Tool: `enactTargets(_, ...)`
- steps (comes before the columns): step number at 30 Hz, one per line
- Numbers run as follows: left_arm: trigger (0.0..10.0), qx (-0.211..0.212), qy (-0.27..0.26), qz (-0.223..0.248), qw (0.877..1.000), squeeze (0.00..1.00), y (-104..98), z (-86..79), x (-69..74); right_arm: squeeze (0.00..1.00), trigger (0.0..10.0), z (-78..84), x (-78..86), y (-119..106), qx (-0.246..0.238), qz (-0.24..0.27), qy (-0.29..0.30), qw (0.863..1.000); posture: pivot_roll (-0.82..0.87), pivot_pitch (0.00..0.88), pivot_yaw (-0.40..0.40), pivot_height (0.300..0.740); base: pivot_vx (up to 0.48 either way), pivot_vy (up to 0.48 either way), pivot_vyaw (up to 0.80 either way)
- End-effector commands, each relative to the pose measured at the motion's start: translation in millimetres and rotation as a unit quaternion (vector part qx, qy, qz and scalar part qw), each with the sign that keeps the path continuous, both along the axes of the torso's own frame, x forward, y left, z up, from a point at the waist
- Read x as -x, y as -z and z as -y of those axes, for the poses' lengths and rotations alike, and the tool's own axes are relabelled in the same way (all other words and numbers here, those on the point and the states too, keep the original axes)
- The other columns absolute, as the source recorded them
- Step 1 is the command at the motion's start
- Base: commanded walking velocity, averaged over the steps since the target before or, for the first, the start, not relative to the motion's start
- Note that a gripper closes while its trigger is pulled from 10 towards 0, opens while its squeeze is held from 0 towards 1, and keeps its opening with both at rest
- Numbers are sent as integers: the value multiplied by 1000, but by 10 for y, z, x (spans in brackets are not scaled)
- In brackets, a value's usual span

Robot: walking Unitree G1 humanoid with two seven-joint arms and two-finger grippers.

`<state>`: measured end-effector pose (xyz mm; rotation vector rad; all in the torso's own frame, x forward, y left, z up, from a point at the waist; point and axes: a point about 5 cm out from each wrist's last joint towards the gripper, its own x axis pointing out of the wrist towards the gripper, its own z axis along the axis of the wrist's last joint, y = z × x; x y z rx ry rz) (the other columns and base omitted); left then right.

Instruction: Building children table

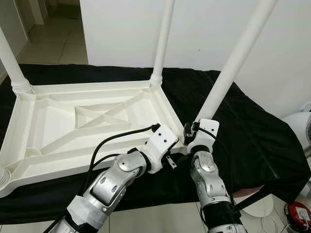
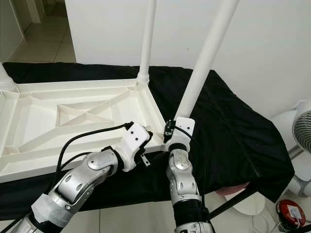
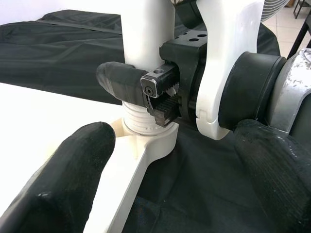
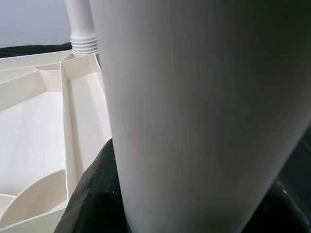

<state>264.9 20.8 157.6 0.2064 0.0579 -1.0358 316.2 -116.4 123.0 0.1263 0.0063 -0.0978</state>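
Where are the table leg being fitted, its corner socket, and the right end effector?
table leg [image 1: 228,68], left eye view, mid shaft.
corner socket [image 3: 153,143], left wrist view, collar under the threads.
right end effector [image 3: 146,85], left wrist view, clamped on the leg base.

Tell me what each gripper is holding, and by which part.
The right gripper clamps the white table leg near its base, just above the threaded collar. The left gripper is open and holds nothing.

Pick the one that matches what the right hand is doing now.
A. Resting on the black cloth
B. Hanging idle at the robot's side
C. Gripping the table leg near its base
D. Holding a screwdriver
C: the right hand is closed around the white table leg just above its threaded base at the upturned tabletop corner.
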Motion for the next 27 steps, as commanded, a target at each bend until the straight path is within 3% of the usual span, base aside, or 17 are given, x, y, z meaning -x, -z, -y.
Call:
enactTargets(1, 10000, -5, 36, -4, 999, 0, 11, 68, 54, 0, 10000, -46, 44, 175, 3, -45, -14, 999, 6, 0, -107, 740, 0, 0, 0)
enactTargets(3, 10000, -5, 36, -4, 999, 0, 11, 68, 55, 0, 10000, -40, 43, 167, 5, -43, -13, 999, 6, 0, -107, 740, 0, 0, 0)
enactTargets(4, 10000, -5, 35, -4, 999, 0, 10, 66, 49, 1000, 10000, -33, 42, 135, 7, -30, -20, 999, 8, 0, -112, 740, 0, 0, 0)
enactTargets(10, 10000, -5, 31, -3, 1000, 0, 12, 60, 39, 1000, 10000, 35, 38, 48, 4, 10, -64, 998, 7, 0, -112, 740, 0, 0, 0)
enactTargets(18, 10000, -6, 29, -4, 1000, 0, 18, 58, 31, 1000, 10000, 151, 8, 9, 21, 23, -97, 995, 5, 0, -112, 740, 0, 0, 0)
enactTargets(20, 10000, -8, 26, -5, 1000, 0, 32, 37, 26, 1000, 10000, 270, -29, -14, 36, 28, -123, 991, 4, 0, -112, 740, 0, 0, 0)
enactTargets(21, 10000, -10, 25, -6, 1000, 0, 44, 14, 25, 0, 10000, 315, -39, -23, 44, 30, -146, 988, 3, 0, -110, 740, 0, 0, 0)
enactTargets(27, 10000, -15, 23, -8, 1000, 0, 54, -60, 27, 0, 10000, 422, -49, -25, 63, 33, -206, 976, 3, 0, -106, 740, 0, 0, 0)
